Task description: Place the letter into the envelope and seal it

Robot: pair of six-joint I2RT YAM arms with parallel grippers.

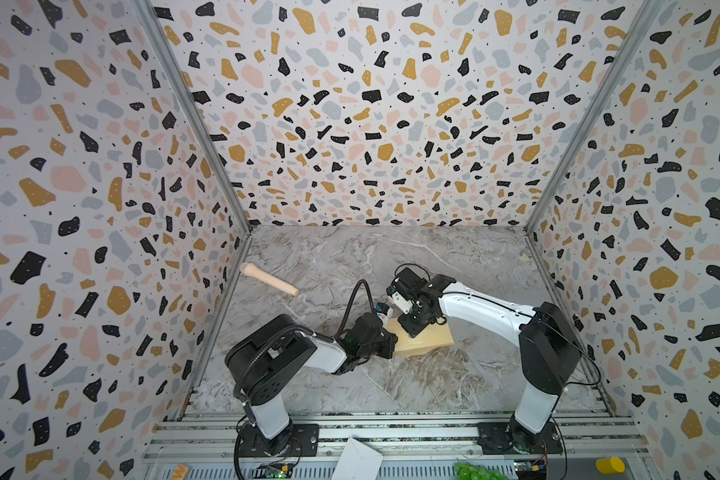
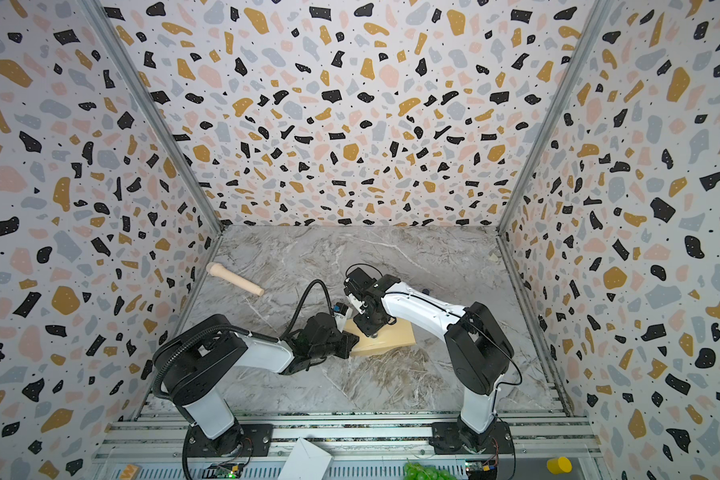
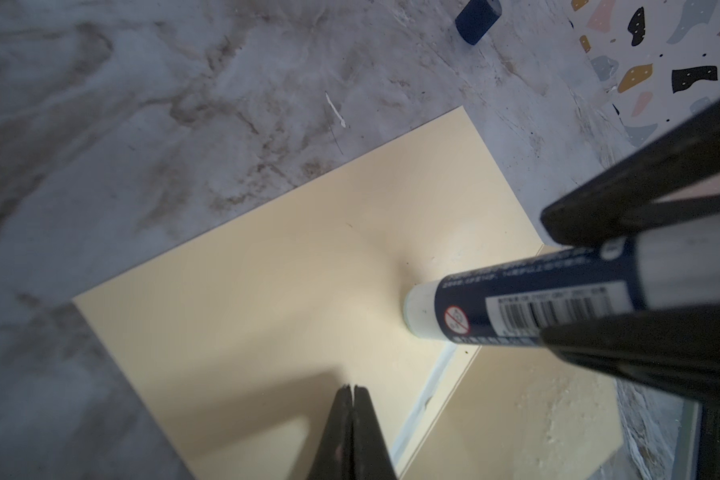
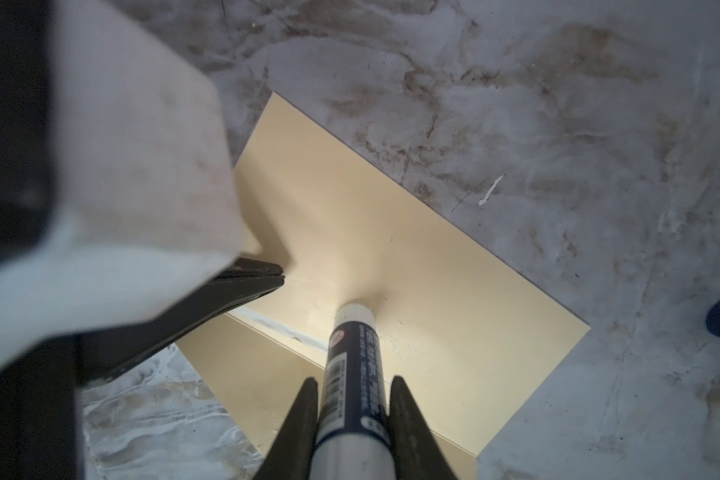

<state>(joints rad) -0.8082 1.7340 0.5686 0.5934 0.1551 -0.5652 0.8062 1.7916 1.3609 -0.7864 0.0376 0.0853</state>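
your arms covered much of the envelope (image 1: 433, 337) (image 2: 395, 338) in both top views; it lay flat on the bench (image 1: 391, 257), flap open. your left jaws were pressed together, tips touching the envelope. your right jaws pinched a glue stick (image 4: 352, 345), its tip on the envelope. a blue cap (image 3: 476, 18) lay nearby on the bench.

Both arms reach inward, left pincer (image 3: 352, 388) closed tight, right pincer (image 4: 353, 380) gripping, jaws slightly apart.

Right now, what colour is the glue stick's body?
Navy blue glue stick with white tip, clearest in the left wrist view.
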